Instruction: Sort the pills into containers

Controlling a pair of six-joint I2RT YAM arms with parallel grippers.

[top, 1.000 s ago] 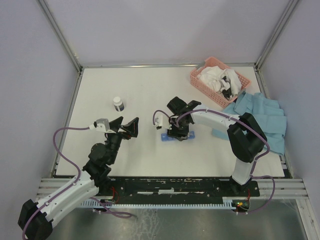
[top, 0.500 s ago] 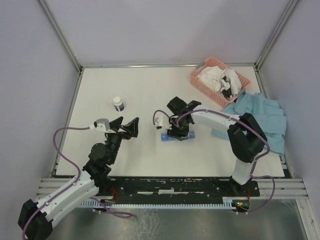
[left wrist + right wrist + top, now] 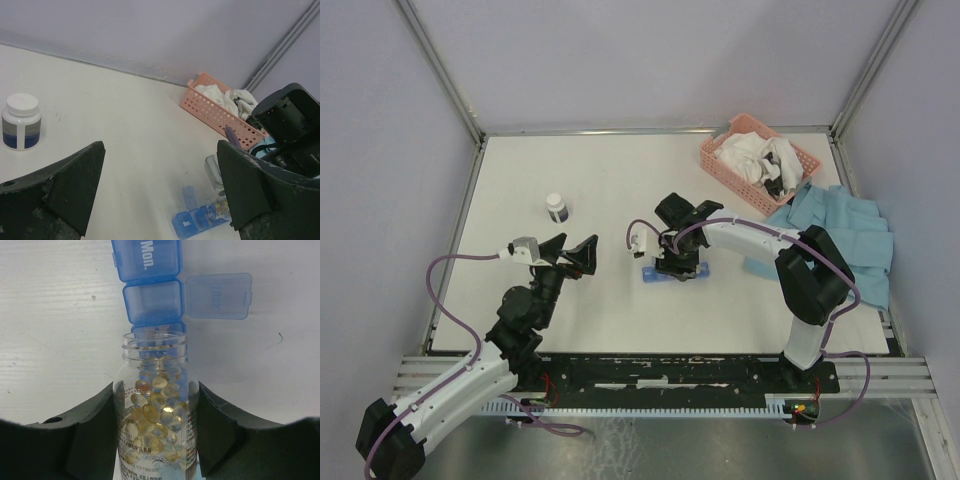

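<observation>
Nothing has visibly shifted since the earlier frames; both arms hold the same posture.

Right gripper [image 3: 157, 405]: jaws clamped on a clear, uncapped bottle [image 3: 155, 355] lying tilted, its mouth directly over the blue pill organiser [image 3: 150, 305]. The pills [image 3: 150, 415] remain heaped inside the bottle. The "Mon." compartment is closed; the next one has its lid [image 3: 217, 296] folded out to the side.

The organiser lies on the table [image 3: 610, 180] near its centre, under the right gripper.

Left gripper [image 3: 568, 255]: jaws wide apart, holding nothing, above the table left of the organiser.

Also noted: a white-capped bottle [image 3: 557, 207] standing upright, a pink basket [image 3: 760, 160] at the far right, blue cloths [image 3: 840, 235] beside it.
</observation>
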